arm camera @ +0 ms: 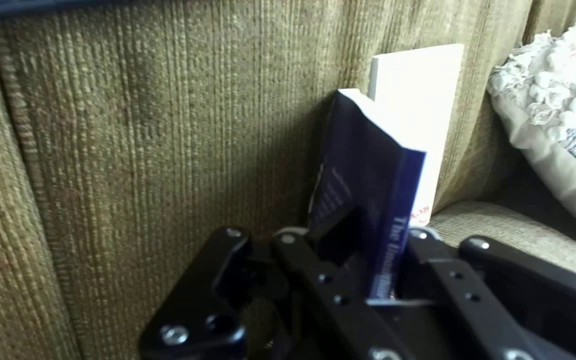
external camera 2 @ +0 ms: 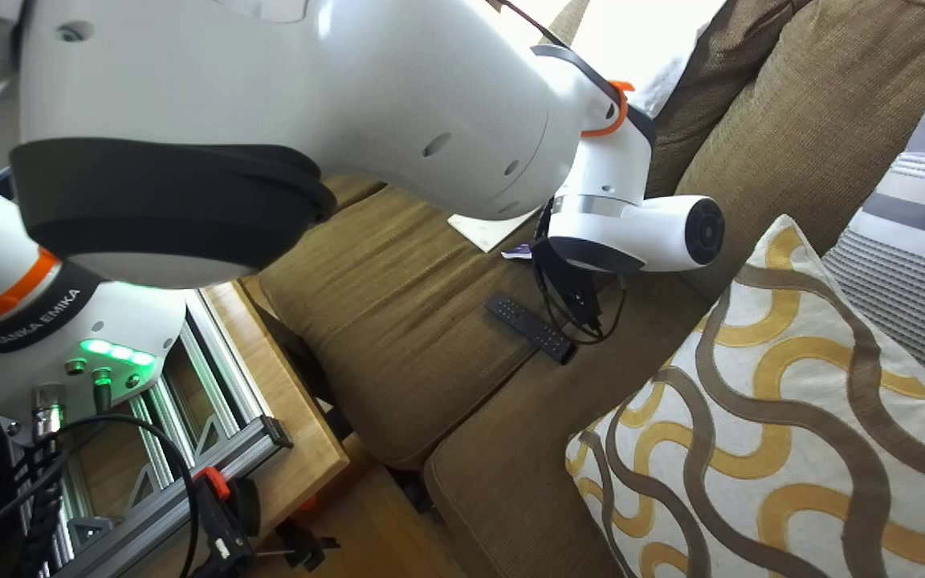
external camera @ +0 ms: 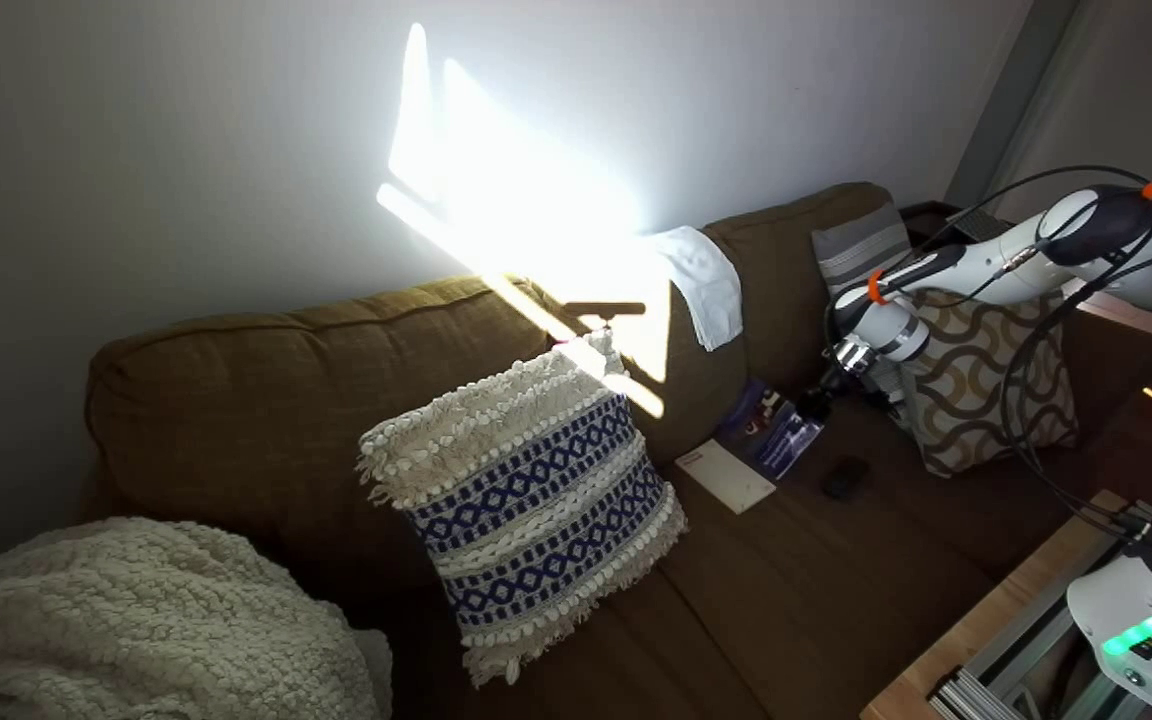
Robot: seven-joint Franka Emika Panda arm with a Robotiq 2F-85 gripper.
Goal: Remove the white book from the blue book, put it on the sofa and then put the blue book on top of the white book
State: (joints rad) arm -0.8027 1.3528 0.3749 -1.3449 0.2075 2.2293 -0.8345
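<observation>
One blue book (arm camera: 363,165), clamped in the pincer (arm camera: 357,236), tilted near the white book (arm camera: 425,100), which lies flat toward the seat's rear edge on the sofa (arm camera: 193,125). Advised: raise it over, match corners, level it, release only once supported

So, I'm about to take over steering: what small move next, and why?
Probably ease the blue book over the white book before releasing: the claw holds it tilted, not yet laid on the white book, which lies on the sofa.
</observation>
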